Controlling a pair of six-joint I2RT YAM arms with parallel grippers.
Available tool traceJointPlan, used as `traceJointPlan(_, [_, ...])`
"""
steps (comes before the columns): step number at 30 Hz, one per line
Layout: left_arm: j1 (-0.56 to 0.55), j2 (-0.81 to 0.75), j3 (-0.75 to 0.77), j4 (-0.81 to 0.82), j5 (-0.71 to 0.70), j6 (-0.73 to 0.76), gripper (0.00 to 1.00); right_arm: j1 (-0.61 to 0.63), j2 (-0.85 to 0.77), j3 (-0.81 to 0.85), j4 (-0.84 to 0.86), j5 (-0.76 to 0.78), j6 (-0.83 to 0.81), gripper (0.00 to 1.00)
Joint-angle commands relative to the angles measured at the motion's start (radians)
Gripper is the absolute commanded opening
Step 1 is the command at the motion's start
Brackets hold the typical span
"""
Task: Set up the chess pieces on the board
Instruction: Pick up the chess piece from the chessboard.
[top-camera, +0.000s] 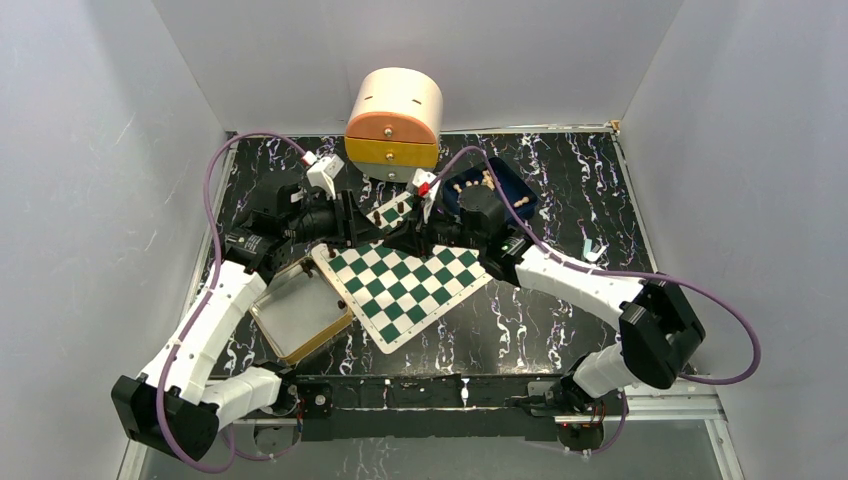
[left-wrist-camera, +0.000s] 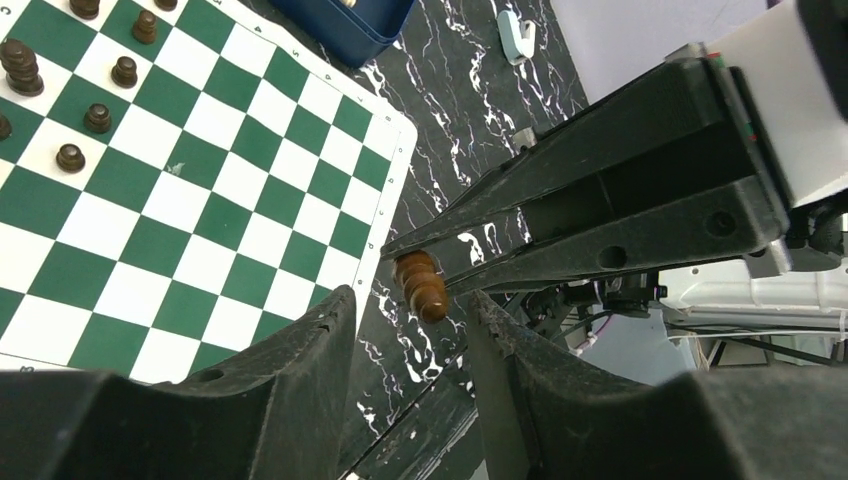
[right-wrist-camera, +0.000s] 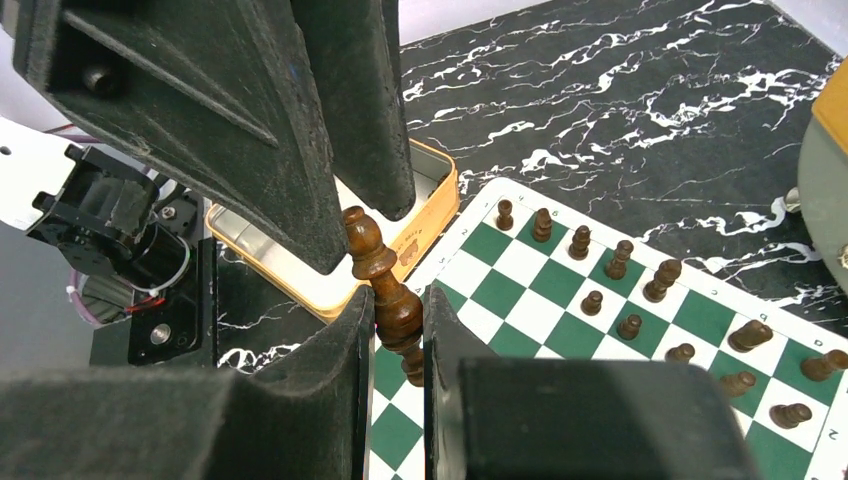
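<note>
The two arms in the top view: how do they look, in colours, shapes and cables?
The left arm and the right arm have smooth white link shells between bulky black joint housings. A purple cable loops along each. Each ends in matte black wedge-shaped fingers, near a small white camera box with red marks.

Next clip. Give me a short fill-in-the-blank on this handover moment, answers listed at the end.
The right end effector clamps a ___ brown chess piece.
The left end effector is ___ around that piece.
Pale pieces lie in the ___ bin.
The tray lies beside the board on the ___ arm's side.
Missing: dark, open, blue, left.
</note>
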Motion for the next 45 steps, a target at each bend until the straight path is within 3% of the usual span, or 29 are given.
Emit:
traceJointPlan(1, [-0.001,0.0,-0.003,0.047,0.03,-0.01,0.41,-0.005,0.011,0.056,0.059,-0.004,0.045,0.0])
traceJointPlan(7, [-0.001,0.016,-0.009,0.049,0.047,-0.012,0.32,-0.006,0.027,0.073,0.045,-0.005,0.057,0.0])
traceJointPlan(15, [-0.001,0.019,-0.014,0.023,0.044,-0.006,0.31,-0.008,0.026,0.074,0.045,-0.005,0.073,0.0])
traceJointPlan(21, [-0.001,0.024,-0.009,0.015,0.035,-0.009,0.09,-0.01,0.028,0.075,0.034,-0.002,0.078,0.0])
traceJointPlan(23, [-0.001,0.025,-0.007,0.009,0.035,-0.007,0.06,-0.011,0.028,0.073,0.033,0.0,0.084,0.05])
traceJointPlan(26, [-0.001,0.024,-0.005,-0.004,0.016,-0.011,0.01,-0.02,0.017,0.052,0.058,-0.007,0.124,0.27])
traceJointPlan(29, [-0.001,0.008,-0.003,0.011,-0.036,-0.048,0.0,-0.058,-0.002,0.022,0.117,-0.047,0.249,0.48])
traceJointPlan(35, [-0.001,-0.073,-0.056,0.191,-0.088,-0.252,0.0,-0.147,-0.052,-0.048,0.284,-0.123,0.59,0.73])
traceJointPlan(40, [-0.001,-0.125,-0.106,0.353,-0.096,-0.406,0.0,-0.214,-0.083,-0.136,0.473,-0.101,0.905,0.74])
traceJointPlan(45, [-0.001,-0.151,-0.14,0.478,-0.076,-0.508,0.0,-0.24,-0.06,-0.175,0.61,-0.108,1.171,0.64])
